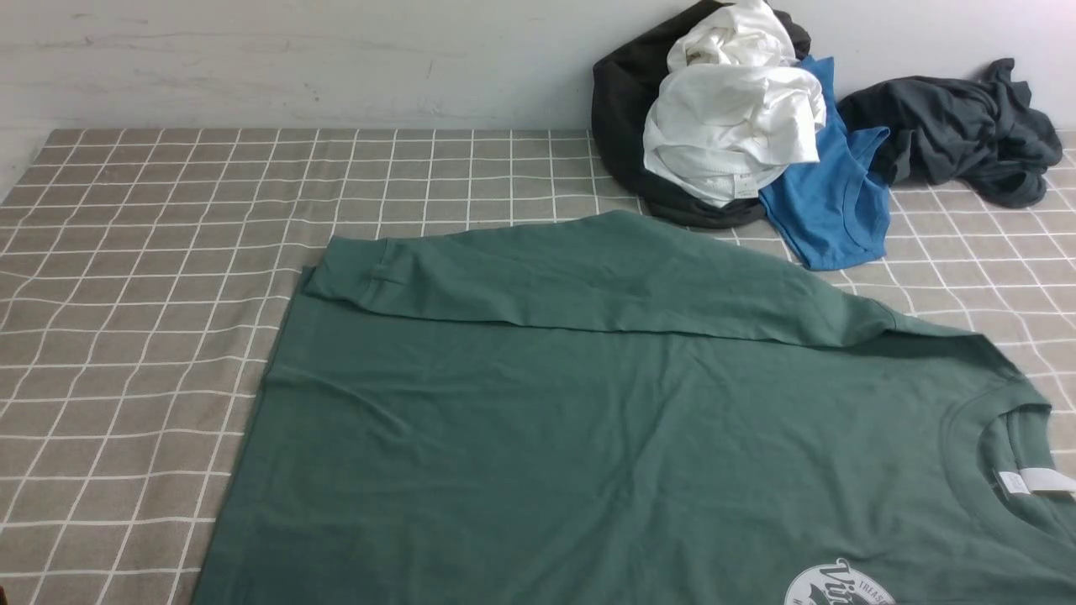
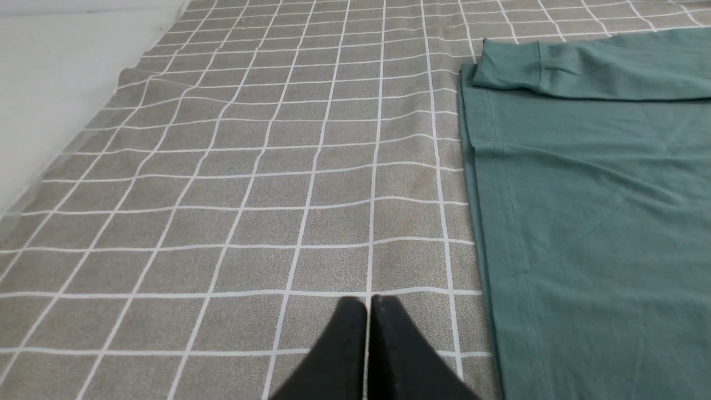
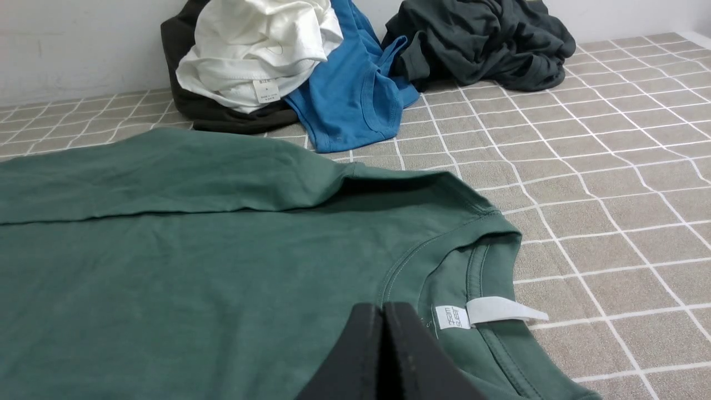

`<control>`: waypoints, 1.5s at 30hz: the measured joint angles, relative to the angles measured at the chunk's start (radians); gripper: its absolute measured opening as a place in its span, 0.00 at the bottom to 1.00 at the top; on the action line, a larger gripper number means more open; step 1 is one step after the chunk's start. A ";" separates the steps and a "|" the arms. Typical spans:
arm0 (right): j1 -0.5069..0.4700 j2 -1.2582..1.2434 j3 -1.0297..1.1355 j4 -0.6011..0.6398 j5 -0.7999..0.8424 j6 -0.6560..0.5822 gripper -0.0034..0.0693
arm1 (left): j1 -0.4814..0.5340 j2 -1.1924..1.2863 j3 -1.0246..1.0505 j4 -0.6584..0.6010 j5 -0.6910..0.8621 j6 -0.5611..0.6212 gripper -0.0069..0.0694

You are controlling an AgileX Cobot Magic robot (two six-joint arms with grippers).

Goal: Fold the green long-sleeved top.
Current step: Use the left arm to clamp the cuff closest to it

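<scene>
Nearest the camera, the round white chest logo is showing on the green long-sleeved top, which is lying spread across the surface, its near part running out of the front view. The hem side is facing left and the ribbed neck is facing right, with a small white label and a longer white tag showing inside the collar. Along the far side, one sleeve is lying folded over the body, its cuff reaching the far corner by the hem. Faint creases are running through the middle of the body. The left pincer is pointing toward the gridded covering beside the hem, closed and holding nothing. The right pincer is also closed and empty, showing in front of the collar area; it is probably hovering over the cloth, though its height is hard to judge. Beyond the top, a white garment is resting on a black one, a blue garment is lying just beside them, and a dark grey garment is sitting crumpled farther right. Behind everything, a pale wall is rising.
</scene>
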 joint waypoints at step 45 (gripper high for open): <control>0.000 0.000 0.001 0.711 -0.014 0.267 0.03 | 0.000 0.000 0.000 -0.790 -0.103 -0.414 0.08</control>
